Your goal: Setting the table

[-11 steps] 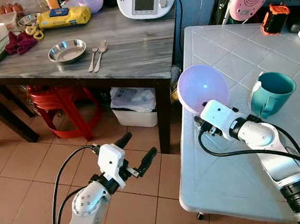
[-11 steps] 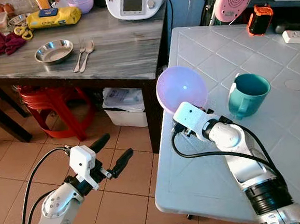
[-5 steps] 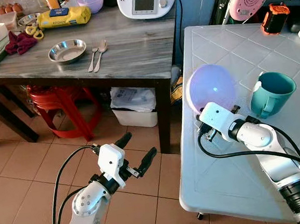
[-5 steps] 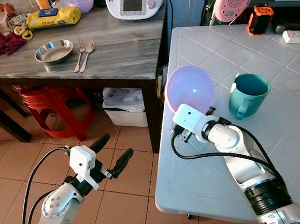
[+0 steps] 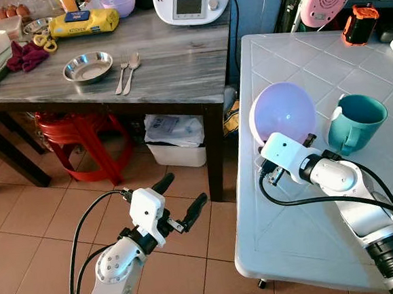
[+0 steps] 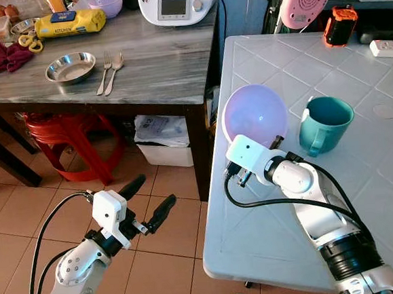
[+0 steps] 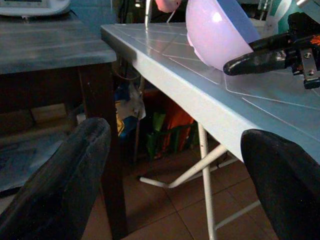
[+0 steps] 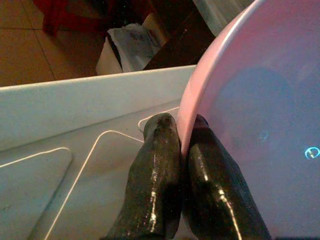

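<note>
Eye views: right claw (image 6: 272,143) is pinching the rim of the lilac bowl (image 5: 283,111), holding it tilted over the white surface (image 5: 305,227) just beside the teal mug (image 5: 354,121); left claw (image 5: 180,198) is hanging spread apart over the tiled floor (image 5: 33,235). Left wrist view: bowl (image 7: 217,32) is held tilted just in from the white surface's near edge, fingers (image 7: 60,185) wide apart. Right wrist view: both fingers (image 8: 155,185) are clamping the bowl's rim (image 8: 200,105), one each side.
</note>
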Available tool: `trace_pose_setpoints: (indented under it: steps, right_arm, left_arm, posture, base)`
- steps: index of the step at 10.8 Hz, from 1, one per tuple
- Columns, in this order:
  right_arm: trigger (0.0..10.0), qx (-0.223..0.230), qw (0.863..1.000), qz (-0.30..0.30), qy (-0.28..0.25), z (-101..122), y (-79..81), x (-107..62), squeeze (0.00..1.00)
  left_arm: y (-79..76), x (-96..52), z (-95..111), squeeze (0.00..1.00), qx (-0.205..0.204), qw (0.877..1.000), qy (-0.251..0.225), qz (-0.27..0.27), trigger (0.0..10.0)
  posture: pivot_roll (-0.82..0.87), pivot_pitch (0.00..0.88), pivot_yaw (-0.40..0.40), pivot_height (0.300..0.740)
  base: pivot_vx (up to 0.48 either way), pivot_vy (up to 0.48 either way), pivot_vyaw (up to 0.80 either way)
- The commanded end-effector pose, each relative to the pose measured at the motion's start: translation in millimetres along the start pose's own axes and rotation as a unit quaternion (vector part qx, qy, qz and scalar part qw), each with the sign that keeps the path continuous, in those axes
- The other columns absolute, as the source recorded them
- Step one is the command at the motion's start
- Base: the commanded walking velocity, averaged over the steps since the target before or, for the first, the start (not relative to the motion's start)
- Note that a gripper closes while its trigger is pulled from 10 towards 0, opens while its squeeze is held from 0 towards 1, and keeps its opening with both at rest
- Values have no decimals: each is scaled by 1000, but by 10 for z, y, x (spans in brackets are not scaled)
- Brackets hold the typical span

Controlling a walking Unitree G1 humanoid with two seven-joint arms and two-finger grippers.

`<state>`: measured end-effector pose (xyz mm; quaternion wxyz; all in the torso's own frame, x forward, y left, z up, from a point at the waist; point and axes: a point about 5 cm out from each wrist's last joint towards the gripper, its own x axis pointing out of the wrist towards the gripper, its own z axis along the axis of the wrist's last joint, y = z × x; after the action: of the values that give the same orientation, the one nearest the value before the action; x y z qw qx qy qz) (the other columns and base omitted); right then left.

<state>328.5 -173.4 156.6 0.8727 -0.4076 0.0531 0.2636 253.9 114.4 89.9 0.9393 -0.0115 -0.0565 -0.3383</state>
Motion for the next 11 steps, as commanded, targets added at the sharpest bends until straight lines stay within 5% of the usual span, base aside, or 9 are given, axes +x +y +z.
trace_pose_setpoints:
  steps: [1, 4, 5, 6, 8, 11]
  right_arm:
    - [0, 1, 1000, -10, -10, 26, -5, 1, 0]
    - [0, 50, 990, -96, -93, 289, -56, -28, 0]
    - [824, 92, 981, -130, -114, 340, -36, -64, 0]
    - [10000, 139, 968, -165, -127, 357, 12, -111, 0]
    - [10000, 228, 930, -247, -147, 365, 83, -238, 0]
    - [10000, 245, 917, -271, -161, 335, 118, -356, 0]
  left_arm:
    - [0, -8, 3, 0, 5, 1000, 5, 0, 10000]
    - [139, 30, 45, 0, 18, 997, 4, 74, 10000]
    - [242, 49, 79, 0, 31, 993, 3, 111, 10000]
    - [326, 62, 122, 0, 28, 990, -7, 140, 10000]
    - [460, 81, 187, 0, 24, 982, -17, 186, 10000]
    - [512, 133, 225, 0, 26, 977, -26, 209, 10000]
  posture:
    - [-147, 156, 63, 740]
    - [-143, 152, 58, 740]
    - [-141, 149, 57, 740]
    - [-139, 146, 55, 740]
    - [-140, 140, 59, 740]
    - [-143, 133, 71, 740]
  base:
    - [0, 0, 0]
    - [0, 0, 0]
    - [0, 0, 0]
    - [0, 0, 0]
    - [0, 0, 0]
    - [0, 0, 0]
